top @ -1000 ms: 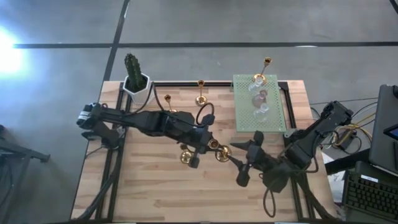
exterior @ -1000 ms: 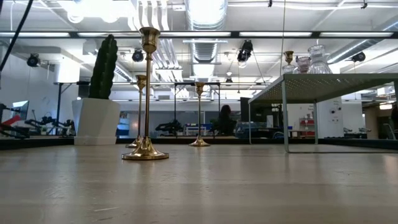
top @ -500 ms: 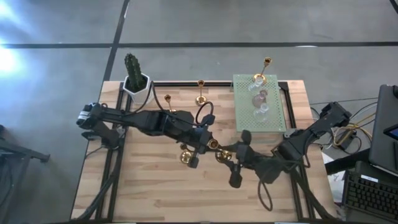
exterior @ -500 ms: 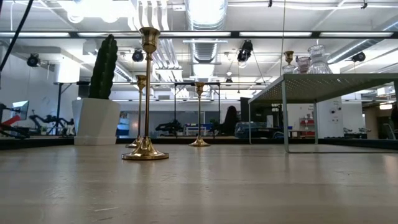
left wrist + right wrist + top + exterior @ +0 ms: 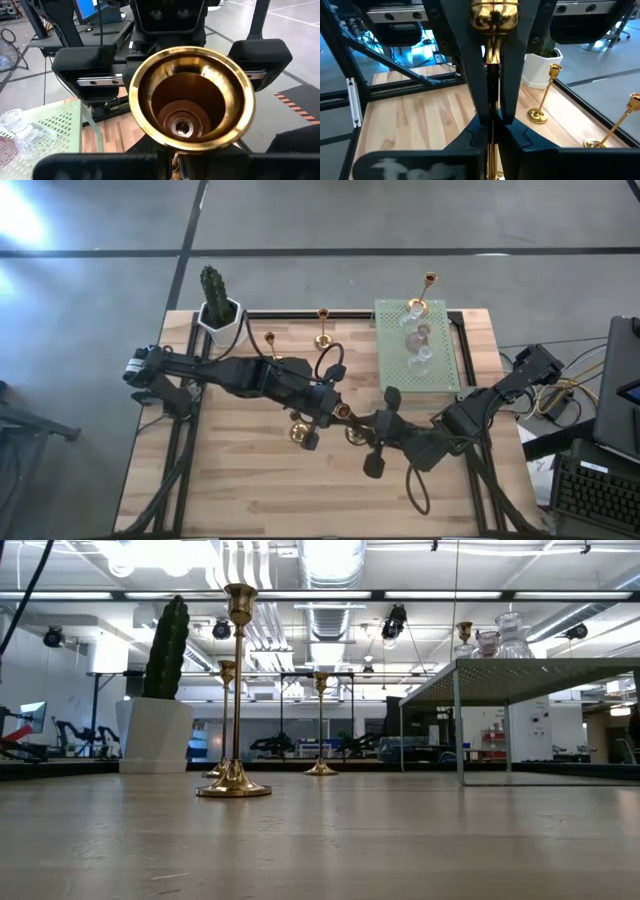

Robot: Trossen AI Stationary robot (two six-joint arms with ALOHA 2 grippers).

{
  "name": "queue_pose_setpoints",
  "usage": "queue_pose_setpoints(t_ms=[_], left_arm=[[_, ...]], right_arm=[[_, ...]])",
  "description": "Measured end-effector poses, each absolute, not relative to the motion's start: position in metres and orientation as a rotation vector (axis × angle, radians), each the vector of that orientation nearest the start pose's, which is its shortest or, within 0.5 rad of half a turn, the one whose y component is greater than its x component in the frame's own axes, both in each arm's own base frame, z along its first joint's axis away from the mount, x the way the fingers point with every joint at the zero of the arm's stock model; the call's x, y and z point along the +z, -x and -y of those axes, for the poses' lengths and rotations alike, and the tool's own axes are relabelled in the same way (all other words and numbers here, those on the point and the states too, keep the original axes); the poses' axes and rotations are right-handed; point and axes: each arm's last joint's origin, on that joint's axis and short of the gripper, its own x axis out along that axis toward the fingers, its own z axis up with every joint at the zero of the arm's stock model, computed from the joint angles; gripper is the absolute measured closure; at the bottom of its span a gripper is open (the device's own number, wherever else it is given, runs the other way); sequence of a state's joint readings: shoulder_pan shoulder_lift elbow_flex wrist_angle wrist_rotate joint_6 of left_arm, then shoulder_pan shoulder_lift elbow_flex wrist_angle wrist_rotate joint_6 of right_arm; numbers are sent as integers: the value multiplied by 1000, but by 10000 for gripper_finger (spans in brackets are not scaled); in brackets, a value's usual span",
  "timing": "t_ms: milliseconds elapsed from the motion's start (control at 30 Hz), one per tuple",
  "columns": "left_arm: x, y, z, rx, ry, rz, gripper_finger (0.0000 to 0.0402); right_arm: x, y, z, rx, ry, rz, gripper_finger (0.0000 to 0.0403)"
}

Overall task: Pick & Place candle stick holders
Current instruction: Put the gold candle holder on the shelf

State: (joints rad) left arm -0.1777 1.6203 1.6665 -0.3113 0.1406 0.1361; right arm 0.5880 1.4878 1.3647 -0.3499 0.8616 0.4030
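Note:
In the high view both grippers meet over the middle of the table on one gold candle stick holder [image 5: 347, 420]. My left gripper [image 5: 330, 412] comes from the left and my right gripper [image 5: 368, 432] from the right; both are shut on it. Its flared gold end [image 5: 192, 97] faces the left wrist camera. Another tall gold holder [image 5: 233, 690] stands on its round base [image 5: 297, 432] beside them. Two more [image 5: 322, 330] [image 5: 270, 345] stand near the far edge. One gold holder [image 5: 428, 282] and several glass ones [image 5: 418, 335] stand on the green mat [image 5: 445, 370]. My left gripper holds the gold holder just behind its flared end [image 5: 176, 159]; its own body hides the fingers there. The holder is lifted clear of the table. My right gripper pinches the thin stem [image 5: 491, 85] between its two fingers [image 5: 470, 75], which lie along the stem, coming from the table's right.
A white pot with a cactus [image 5: 215, 305] stands at the far left corner. The green mat [image 5: 540, 668] sits raised on thin legs at the far right. Bare wood lies along the near edge [image 5: 250, 500].
My right gripper has moved toward the table's left, up to the holder that my left gripper keeps still in the air, and has shut on its stem.

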Motion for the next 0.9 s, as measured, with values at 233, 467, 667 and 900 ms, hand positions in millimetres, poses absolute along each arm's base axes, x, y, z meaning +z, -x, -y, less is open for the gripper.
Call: queue_pose_setpoints(t_ms=[233,467,667,900], left_arm=[[415,-358,68,-336,-185,-242,270],[426,-324,59,-317,-142,-262,183],[412,-277,48,-204,-115,-67,177],[379,-213,33,-56,-78,185,177]], right_arm=[[357,-280,-162,-397,-65,-279,391],[356,-240,-167,-599,-100,-211,393],[336,-193,-173,-678,-158,-58,393],[313,-176,-160,-699,-183,-13,393]])
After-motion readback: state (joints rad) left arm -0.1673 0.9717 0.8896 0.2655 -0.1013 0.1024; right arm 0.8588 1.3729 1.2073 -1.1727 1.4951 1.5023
